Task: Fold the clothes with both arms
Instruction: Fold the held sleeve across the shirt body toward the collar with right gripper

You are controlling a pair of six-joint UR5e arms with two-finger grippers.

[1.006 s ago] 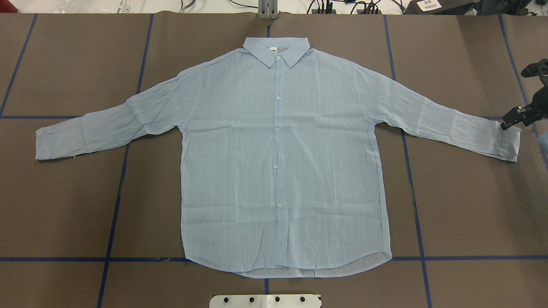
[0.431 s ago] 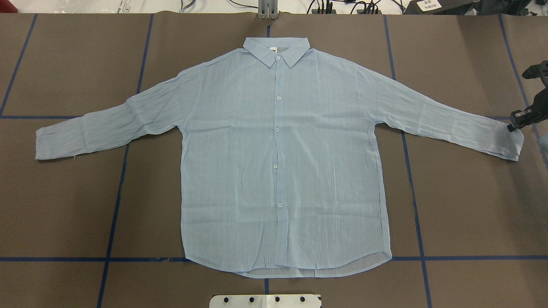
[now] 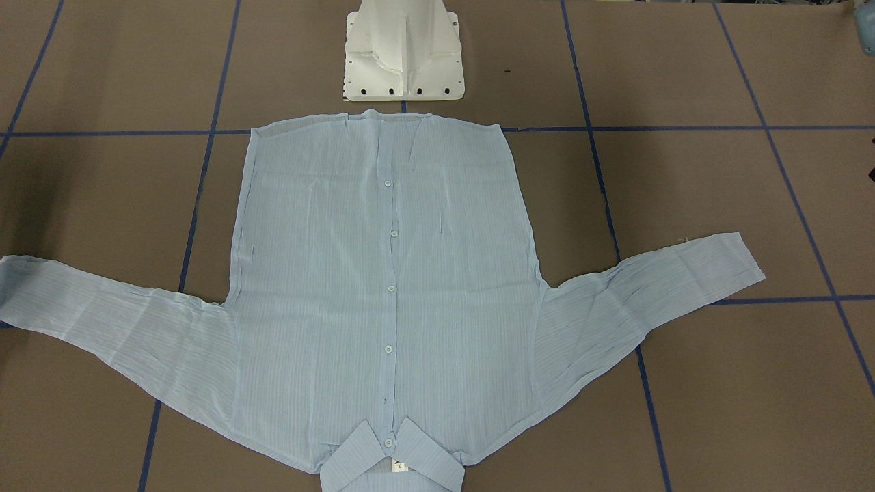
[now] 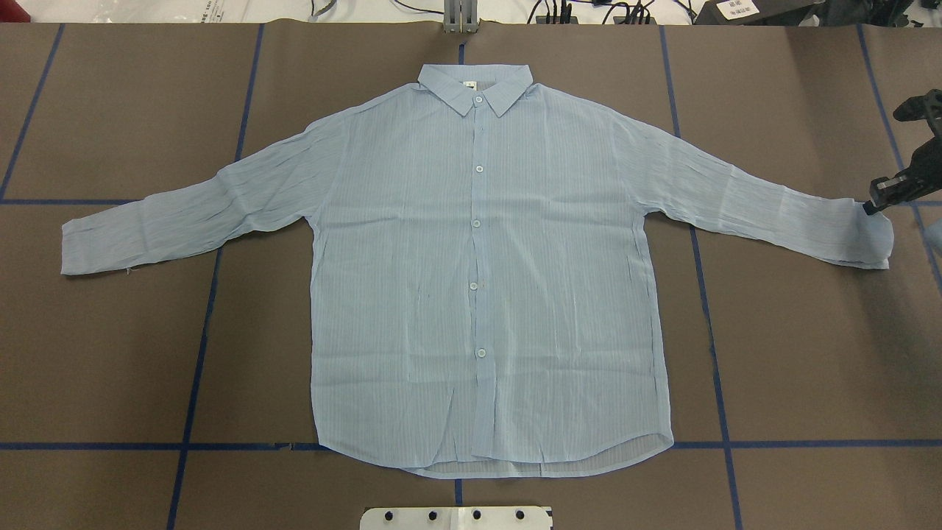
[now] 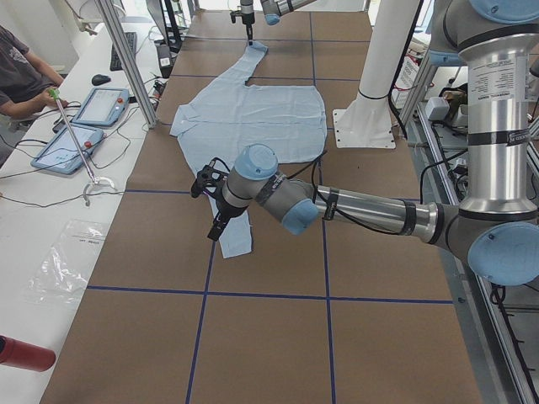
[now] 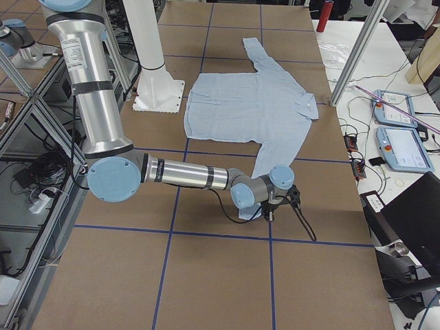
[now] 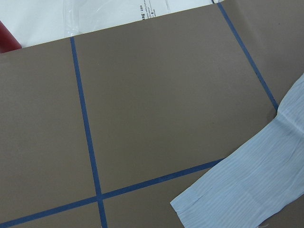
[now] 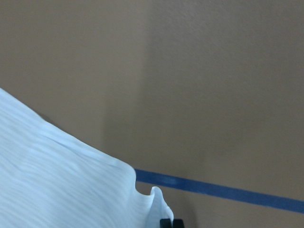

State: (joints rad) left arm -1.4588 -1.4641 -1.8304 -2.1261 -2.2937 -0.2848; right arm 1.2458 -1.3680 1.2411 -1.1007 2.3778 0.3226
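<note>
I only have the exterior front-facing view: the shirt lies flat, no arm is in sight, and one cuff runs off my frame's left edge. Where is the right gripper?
Observer: At that very cuff. In the overhead view the right gripper is at the right cuff of the shirt.
Operator: Has it got hold?
Observer: It looks so. The right wrist view shows the jaws closed together, with the cuff's corner bunched up against them.
Operator: And the left gripper?
Observer: The exterior left view shows the left gripper hanging close to the left cuff. I cannot tell whether it is open or shut.
</note>
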